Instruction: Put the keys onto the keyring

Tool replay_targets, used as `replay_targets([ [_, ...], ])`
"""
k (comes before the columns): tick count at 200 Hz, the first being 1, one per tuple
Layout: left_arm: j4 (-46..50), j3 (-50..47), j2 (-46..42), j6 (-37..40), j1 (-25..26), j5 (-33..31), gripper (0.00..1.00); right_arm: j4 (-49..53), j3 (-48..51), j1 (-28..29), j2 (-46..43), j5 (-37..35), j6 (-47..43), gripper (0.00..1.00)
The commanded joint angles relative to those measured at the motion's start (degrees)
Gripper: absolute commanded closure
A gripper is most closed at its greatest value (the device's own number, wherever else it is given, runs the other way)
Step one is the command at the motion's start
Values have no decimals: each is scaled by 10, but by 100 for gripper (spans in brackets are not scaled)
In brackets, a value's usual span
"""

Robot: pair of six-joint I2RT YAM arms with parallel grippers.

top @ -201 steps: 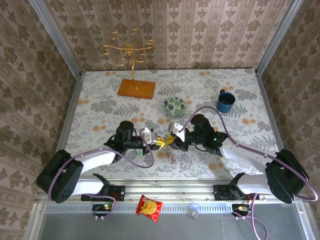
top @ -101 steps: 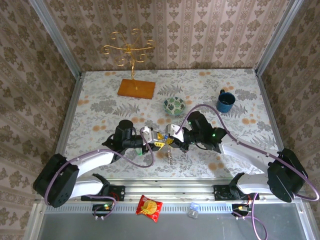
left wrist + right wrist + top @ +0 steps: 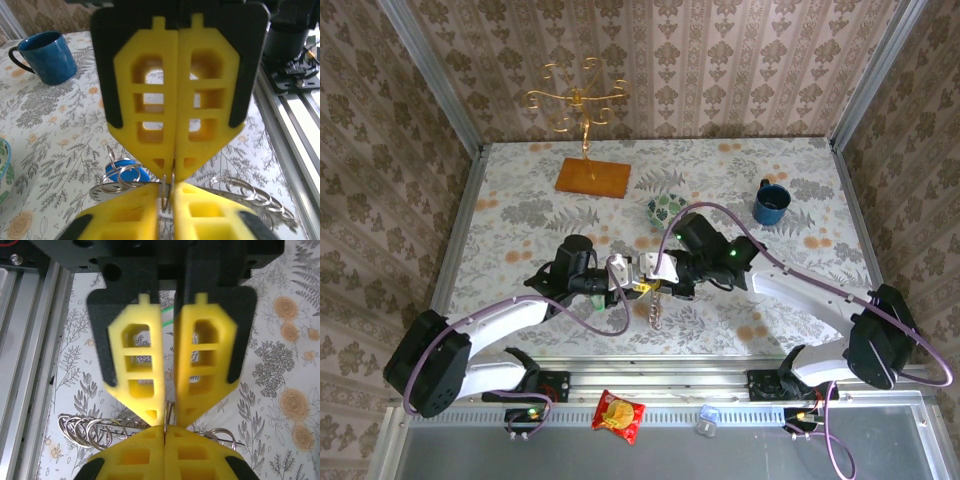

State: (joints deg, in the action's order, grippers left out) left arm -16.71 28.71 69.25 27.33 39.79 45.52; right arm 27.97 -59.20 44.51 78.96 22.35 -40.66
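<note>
My left gripper (image 3: 638, 284) and right gripper (image 3: 654, 282) meet tip to tip above the near middle of the table. The right is shut and the left is closing on the same thin wire ring (image 3: 168, 192), which stands edge-on between them. In the left wrist view my left gripper (image 3: 167, 190) reaches it from below and the right gripper (image 3: 176, 172) from above. The right wrist view has my right gripper (image 3: 165, 434) below and the left gripper (image 3: 169, 412) above. A blue-headed key (image 3: 131, 170) hangs on small rings beside the grey flat band of the keyring (image 3: 102, 192). More rings (image 3: 655, 310) dangle below.
A green-patterned bowl (image 3: 668, 211) sits just behind the grippers and a blue mug (image 3: 771, 203) at the back right. A gold wire stand (image 3: 578, 105) rises from a wooden base (image 3: 593, 177) at the back. A red-and-yellow snack packet (image 3: 619, 415) lies off the table in front.
The right arm has turned its gripper and shut it. The hanging rings have shifted slightly left. The left arm has barely moved.
</note>
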Motion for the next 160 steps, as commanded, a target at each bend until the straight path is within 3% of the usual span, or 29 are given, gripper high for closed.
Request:
replay_targets([
  [1, 7, 21, 4, 18, 6, 9, 97, 41, -33, 8, 4, 4, -13, 100],
  [4, 7, 21, 3, 19, 5, 9, 99, 36, -30, 8, 3, 5, -8, 100],
  [20, -5, 12, 0, 16, 5, 10, 100, -17, 0, -10, -22, 36, 27, 80],
  [33, -32, 0, -1, 3, 5, 12, 100, -78, 45, -37, -50, 77, 65, 75],
  [54, -92, -19, 3, -21, 5, 20, 100, -182, 117, -61, -90, 122, 121, 74],
  [92, -166, -40, 21, -49, 5, 37, 100, -305, 196, -62, -110, 132, 165, 72],
  [160, -207, -52, 32, -65, 5, 58, 100, -342, 208, -62, -79, 142, 168, 77],
])
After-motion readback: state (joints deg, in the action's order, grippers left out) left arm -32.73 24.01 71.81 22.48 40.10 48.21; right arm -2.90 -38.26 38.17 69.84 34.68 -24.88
